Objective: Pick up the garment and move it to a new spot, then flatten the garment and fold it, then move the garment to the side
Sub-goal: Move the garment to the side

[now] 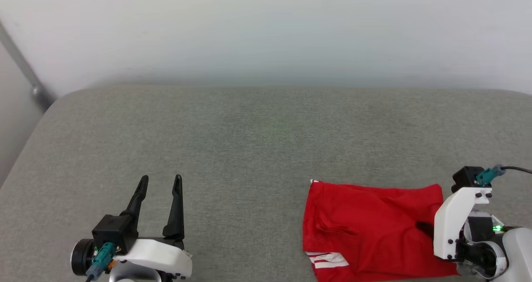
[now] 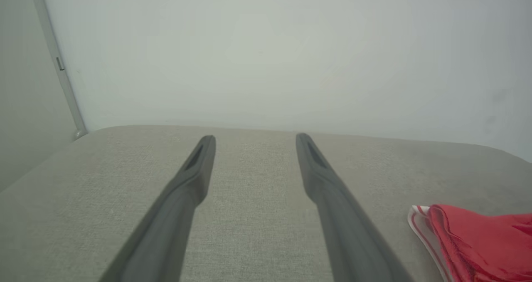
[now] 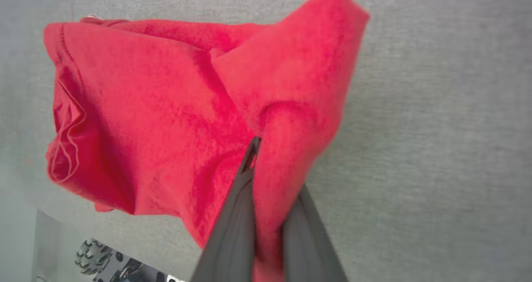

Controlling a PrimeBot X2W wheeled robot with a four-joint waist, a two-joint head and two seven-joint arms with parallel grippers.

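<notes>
The garment (image 1: 370,228) is a red bundle, folded over, lying at the lower right of the grey cushioned surface (image 1: 249,140), with a white striped patch at its near left corner. My right gripper (image 1: 422,227) is at the garment's right edge. In the right wrist view its jaws are shut on a fold of the red garment (image 3: 166,107), and cloth covers one fingertip of the right gripper (image 3: 270,153). My left gripper (image 1: 161,178) rests open and holds nothing at the lower left, far from the cloth. The left wrist view has the left gripper (image 2: 253,138) open and the garment's striped edge (image 2: 486,240) at the right.
A pale wall rises behind the surface's far edge. A grey metal pole (image 1: 25,70) slants down at the far left, beyond the surface's rounded corner. Part of my base with a wheel (image 3: 104,261) is below the near edge in the right wrist view.
</notes>
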